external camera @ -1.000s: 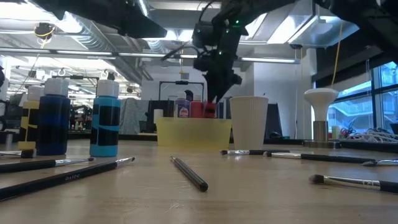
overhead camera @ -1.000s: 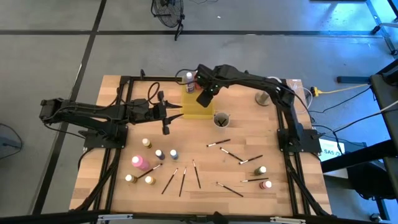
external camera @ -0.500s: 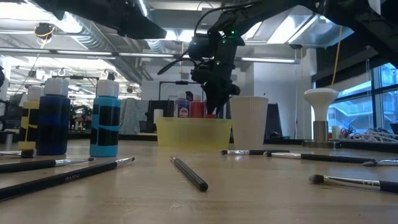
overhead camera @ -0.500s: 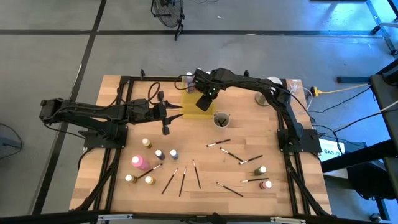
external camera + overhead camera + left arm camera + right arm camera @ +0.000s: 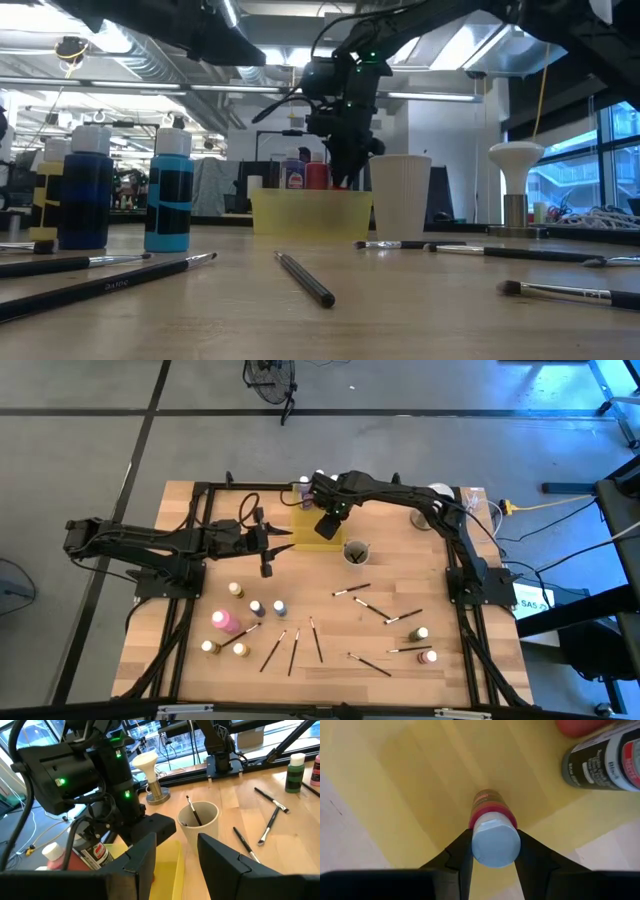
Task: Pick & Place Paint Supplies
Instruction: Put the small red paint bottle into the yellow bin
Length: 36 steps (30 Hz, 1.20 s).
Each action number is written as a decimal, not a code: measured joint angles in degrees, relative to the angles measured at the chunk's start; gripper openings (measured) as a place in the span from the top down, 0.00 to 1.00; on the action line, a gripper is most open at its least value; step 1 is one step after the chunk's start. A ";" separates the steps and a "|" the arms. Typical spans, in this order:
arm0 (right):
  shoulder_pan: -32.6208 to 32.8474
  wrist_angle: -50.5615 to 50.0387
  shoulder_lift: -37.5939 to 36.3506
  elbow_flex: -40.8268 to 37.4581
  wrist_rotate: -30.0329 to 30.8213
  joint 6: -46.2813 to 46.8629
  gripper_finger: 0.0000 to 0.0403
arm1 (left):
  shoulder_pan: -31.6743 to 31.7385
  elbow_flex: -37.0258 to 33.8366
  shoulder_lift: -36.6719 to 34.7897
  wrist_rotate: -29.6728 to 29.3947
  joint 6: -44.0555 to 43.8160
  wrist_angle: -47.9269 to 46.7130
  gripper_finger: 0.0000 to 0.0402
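My right gripper hangs over the translucent yellow tray, shut on a small paint bottle with a pale cap and a red band. Three more bottles stand inside the tray. My left gripper waits open with nothing between its fingers, level, just left of the tray. Several paint bottles stand on the table's near left and two on its near right. Thin dark brushes lie on the table's near half. My right gripper pinches the bottle at its pale cap between the two fingers. The fingers come from above and point down. The bottle hangs upright below them inside the tray. Whether its bottom touches the tray floor I cannot tell.
A pale round cup with a brush in it stands just right of the tray. A white-topped stand is at the far right. A dark-labelled bottle stands in the tray beside the held one. Bare wood lies between the tray and the brushes.
My right gripper has come down toward the tray with the bottle, which now sits lower between the tray's walls and stays upright.
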 joint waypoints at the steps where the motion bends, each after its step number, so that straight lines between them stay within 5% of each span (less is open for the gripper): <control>1: 0.04 0.23 0.40 0.19 0.00 -0.38 0.70 | 0.00 0.00 0.00 0.00 0.02 -0.04 0.65; 25: 0.04 0.34 1.19 0.06 -2.25 -0.80 0.69 | -0.02 0.00 0.00 0.02 0.02 -1.16 0.65; 36: 0.10 0.14 1.21 -0.01 -2.56 -0.80 0.62 | 0.00 0.00 0.00 0.02 0.02 -1.33 0.65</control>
